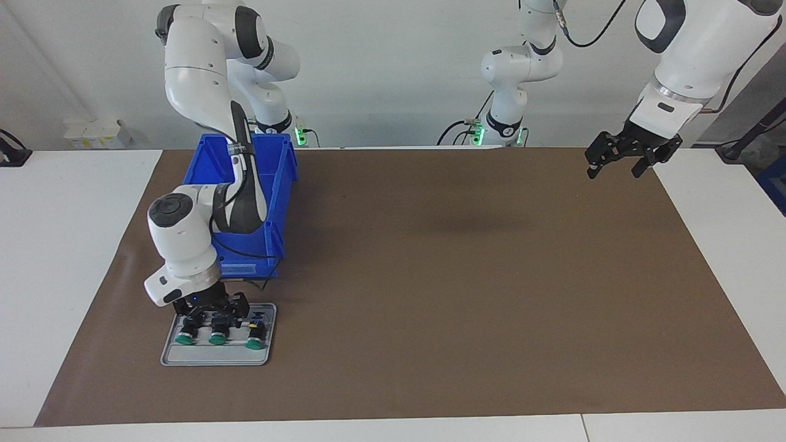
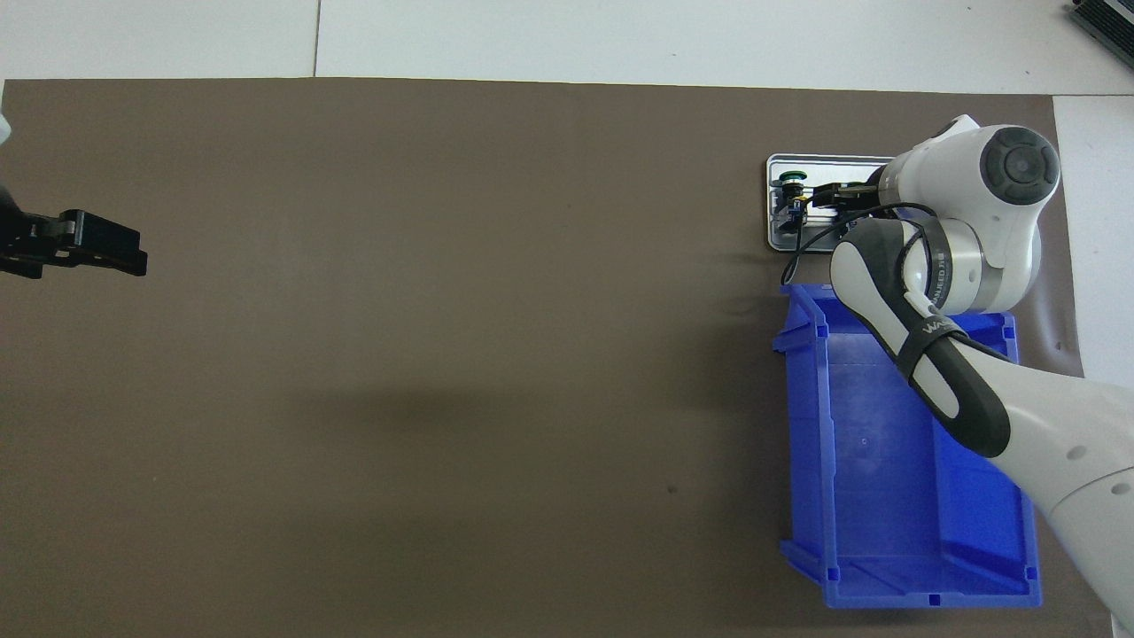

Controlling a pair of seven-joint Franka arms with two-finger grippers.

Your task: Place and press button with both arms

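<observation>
Three green-capped buttons lie side by side on a small grey tray [image 1: 215, 359] near the right arm's end of the table, farther from the robots than the blue bin. They are one button [image 1: 184, 337], a middle button [image 1: 217, 337] and a third button [image 1: 255, 344]. My right gripper [image 1: 212, 316] is down at the tray, right over the black bodies of the first two buttons. In the overhead view the right gripper [image 2: 828, 195] and wrist cover most of the tray [image 2: 780, 164], and only one button [image 2: 791, 182] shows. My left gripper [image 1: 617, 167] is open and empty, raised over the left arm's end of the mat, and it also shows in the overhead view [image 2: 97, 248].
An open blue bin [image 1: 209, 159] stands next to the tray, nearer to the robots, under the right arm's forearm; it looks empty in the overhead view [image 2: 886, 443]. A brown mat [image 1: 430, 276] covers the table.
</observation>
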